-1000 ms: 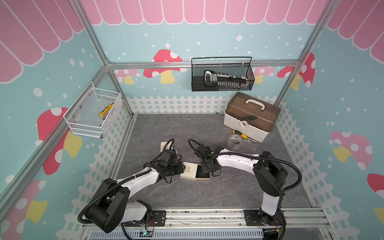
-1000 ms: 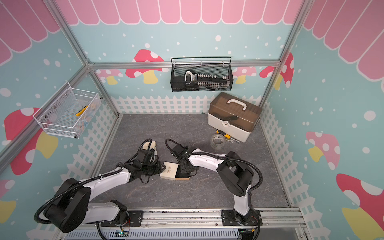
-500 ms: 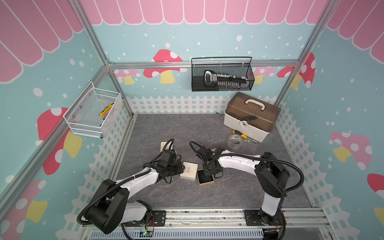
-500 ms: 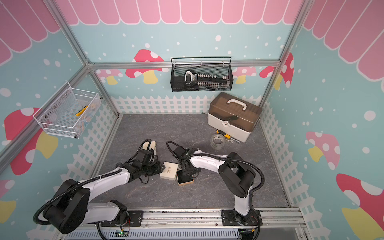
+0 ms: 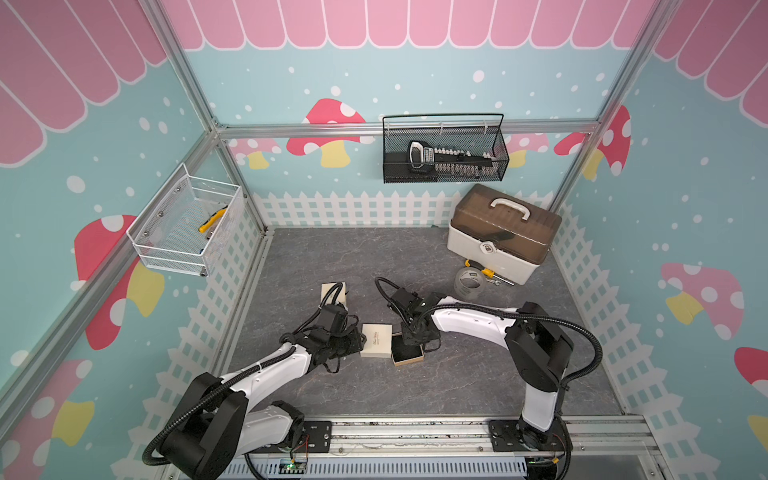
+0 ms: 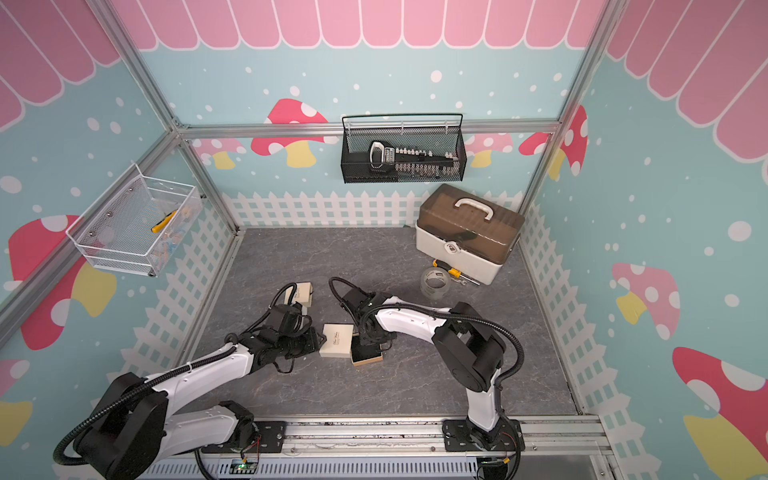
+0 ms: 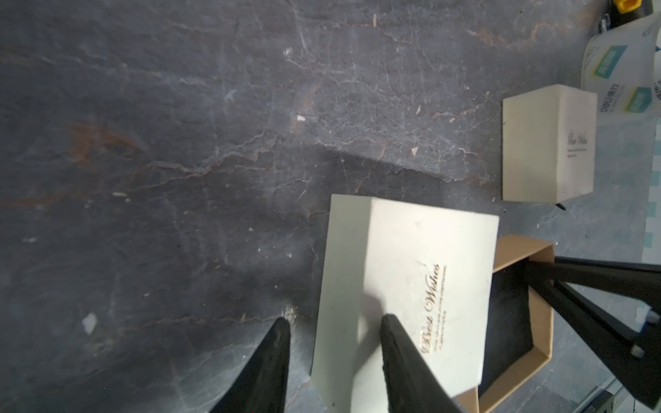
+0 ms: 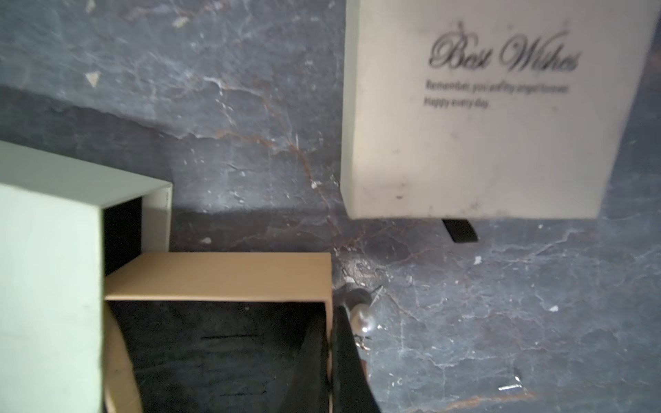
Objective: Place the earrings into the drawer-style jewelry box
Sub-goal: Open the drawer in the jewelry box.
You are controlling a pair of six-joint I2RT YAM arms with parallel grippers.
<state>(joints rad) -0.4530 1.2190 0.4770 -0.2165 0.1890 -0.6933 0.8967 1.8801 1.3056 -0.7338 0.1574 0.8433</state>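
The jewelry box lies in two parts: a cream sleeve (image 5: 376, 340) (image 7: 411, 271) and its tan, black-lined drawer (image 5: 408, 356) (image 8: 221, 275), slid most of the way out. My right gripper (image 8: 331, 314) (image 5: 411, 338) is shut on the drawer's side wall, one finger inside and one outside. A pearly earring (image 8: 363, 320) lies on the floor just outside that wall, against the outer finger. My left gripper (image 7: 335, 317) (image 5: 359, 338) is open, astride the sleeve's near edge: one finger rests on the sleeve's top, one stands on the floor beside it.
A second closed cream box (image 5: 334, 293) (image 8: 493, 118) with a black pull tab (image 8: 459, 230) sits behind the left gripper. A tape roll (image 5: 469, 282), screwdriver (image 5: 486, 272) and toolbox (image 5: 503, 232) stand at the back right. A tiny metal glint (image 8: 509, 387) lies on the floor.
The right gripper has drawn the drawer further out of the sleeve, toward the front right. The sleeve and the left gripper have stayed in place.
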